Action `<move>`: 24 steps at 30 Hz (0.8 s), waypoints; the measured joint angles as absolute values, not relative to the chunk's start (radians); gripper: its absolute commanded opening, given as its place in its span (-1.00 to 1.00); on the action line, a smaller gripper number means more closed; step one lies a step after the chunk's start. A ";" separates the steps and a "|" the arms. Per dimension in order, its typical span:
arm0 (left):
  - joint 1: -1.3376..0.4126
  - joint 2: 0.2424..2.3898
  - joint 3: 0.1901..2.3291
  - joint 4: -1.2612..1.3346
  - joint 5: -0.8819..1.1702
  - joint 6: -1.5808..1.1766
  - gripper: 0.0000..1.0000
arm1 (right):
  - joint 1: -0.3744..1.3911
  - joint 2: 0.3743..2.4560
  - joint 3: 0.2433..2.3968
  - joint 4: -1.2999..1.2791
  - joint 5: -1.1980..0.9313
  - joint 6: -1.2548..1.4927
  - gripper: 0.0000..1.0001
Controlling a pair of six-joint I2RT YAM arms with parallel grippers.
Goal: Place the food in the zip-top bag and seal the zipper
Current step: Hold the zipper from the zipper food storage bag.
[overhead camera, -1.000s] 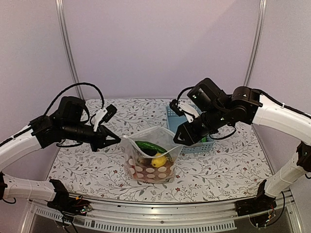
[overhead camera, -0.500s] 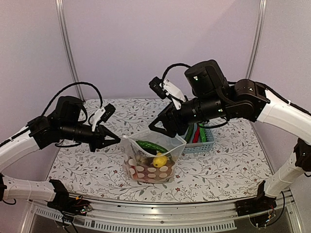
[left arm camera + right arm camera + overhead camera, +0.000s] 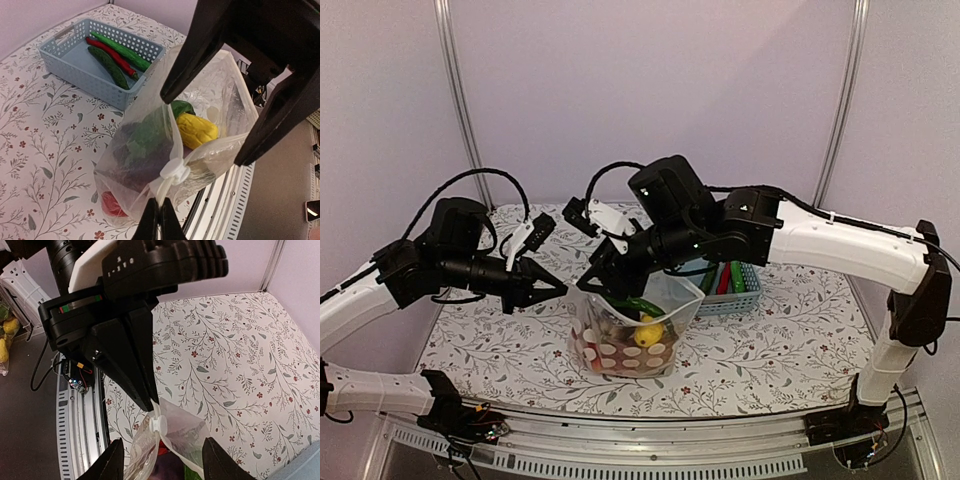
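Observation:
The zip-top bag (image 3: pixel 630 345) stands open in the middle of the table, its white dots showing. Inside it lie a yellow lemon-like piece (image 3: pixel 196 130), a green cucumber (image 3: pixel 181 107), a dark purple piece and a red piece (image 3: pixel 112 205). My left gripper (image 3: pixel 560 290) is shut on the bag's left corner (image 3: pixel 159 220), just behind the zipper's white slider (image 3: pixel 175 172). My right gripper (image 3: pixel 165 465) is open and straddles that same end of the mouth, with the slider (image 3: pixel 159 424) between its fingers and touched by neither. More food, two green cucumbers (image 3: pixel 111 66) and a red chili (image 3: pixel 112 54), lies in the basket.
The light-blue slotted basket (image 3: pixel 740 300) stands just behind and right of the bag. Both grippers crowd the bag's left corner. The table's near edge and metal rail (image 3: pixel 235 200) run close beside the bag.
My right arm has swung left from the basket side, across the bag's mouth, to the left corner by the left gripper, and its jaws have widened. The left gripper has held still.

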State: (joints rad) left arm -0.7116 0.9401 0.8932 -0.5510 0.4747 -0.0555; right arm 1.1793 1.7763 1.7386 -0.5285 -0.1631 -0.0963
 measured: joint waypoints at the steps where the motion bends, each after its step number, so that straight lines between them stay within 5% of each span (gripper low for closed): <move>1: -0.712 0.940 0.893 -0.551 0.477 -0.056 -1.00 | 1.180 1.788 1.747 -0.526 -0.165 -0.106 0.04; 15: -0.712 0.940 0.893 -0.551 0.481 -0.056 -1.00 | 1.200 1.876 1.808 -0.530 -0.164 -0.168 -0.26; 24: -0.712 0.940 0.893 -0.551 0.480 -0.056 -1.00 | 1.201 1.881 1.809 -0.532 -0.141 -0.181 -0.65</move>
State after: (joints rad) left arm -0.7116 0.9398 0.8932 -0.5510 0.4805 -0.0555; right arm 1.2007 1.8809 1.8091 -0.5316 -0.1410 -0.1814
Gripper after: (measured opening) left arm 0.005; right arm 0.236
